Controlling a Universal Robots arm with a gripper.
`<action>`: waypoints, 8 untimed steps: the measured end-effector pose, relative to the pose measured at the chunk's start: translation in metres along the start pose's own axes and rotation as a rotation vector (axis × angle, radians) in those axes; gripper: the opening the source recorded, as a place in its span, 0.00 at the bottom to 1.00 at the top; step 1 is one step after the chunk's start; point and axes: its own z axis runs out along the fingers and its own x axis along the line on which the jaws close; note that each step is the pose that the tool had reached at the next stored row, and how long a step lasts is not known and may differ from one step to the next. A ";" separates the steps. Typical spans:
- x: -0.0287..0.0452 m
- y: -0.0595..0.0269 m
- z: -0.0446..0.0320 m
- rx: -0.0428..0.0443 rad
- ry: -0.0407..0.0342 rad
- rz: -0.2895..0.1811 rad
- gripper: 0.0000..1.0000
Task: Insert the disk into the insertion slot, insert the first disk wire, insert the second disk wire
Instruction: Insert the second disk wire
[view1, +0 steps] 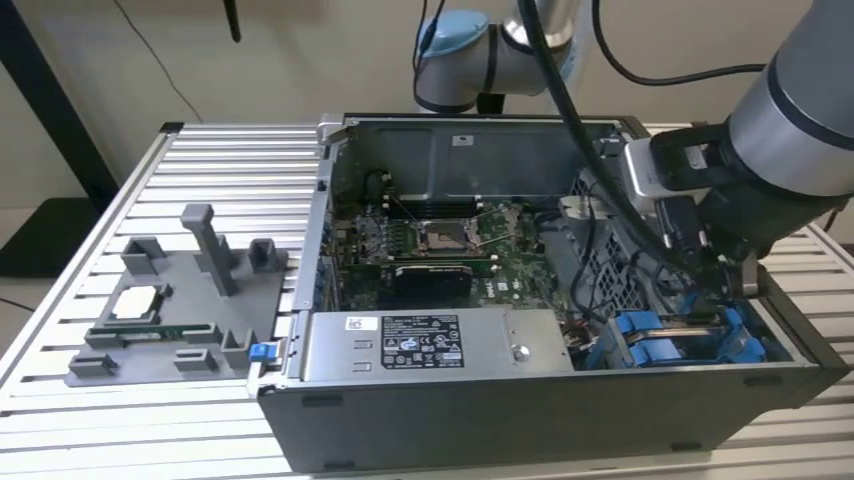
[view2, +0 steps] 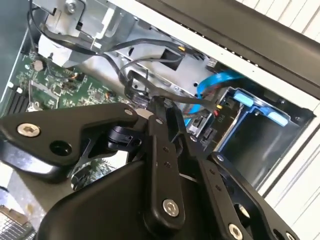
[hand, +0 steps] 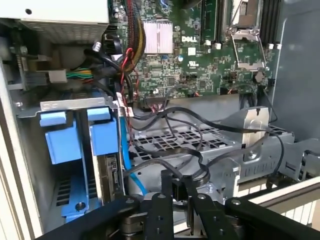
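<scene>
The disk (hand: 111, 172) sits on edge in the insertion slot (hand: 75, 105) of the grey drive cage. Its blue frame (hand: 102, 131) and its connector edge show in the first wrist view. In the second wrist view the same connector edge (view2: 201, 125) lies just beyond my fingers (view2: 160, 125). My gripper (hand: 181, 196) hangs over the cage beside the disk, shut on the plug of a black disk wire (hand: 180, 186). A thin blue wire (hand: 124, 150) runs along the disk's edge; whether it is plugged in I cannot tell. In the exterior view my gripper (view1: 731, 285) is low in the case's right end.
The neighbouring bay is empty. Loose black cables (hand: 200, 127) loop over the perforated cage top (hand: 170, 137). The motherboard (view1: 427, 240) lies in the case's middle, the power supply (view1: 427, 345) at its front. A grey fixture tray (view1: 174, 300) stands at the exterior view's left.
</scene>
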 end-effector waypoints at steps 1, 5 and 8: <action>0.0024 -0.0003 -0.0010 -0.0010 -0.0006 0.000 0.00; 0.0049 -0.0011 -0.0019 -0.0207 0.0153 0.005 0.00; 0.0049 -0.0023 -0.0015 -0.0412 0.0474 0.007 0.00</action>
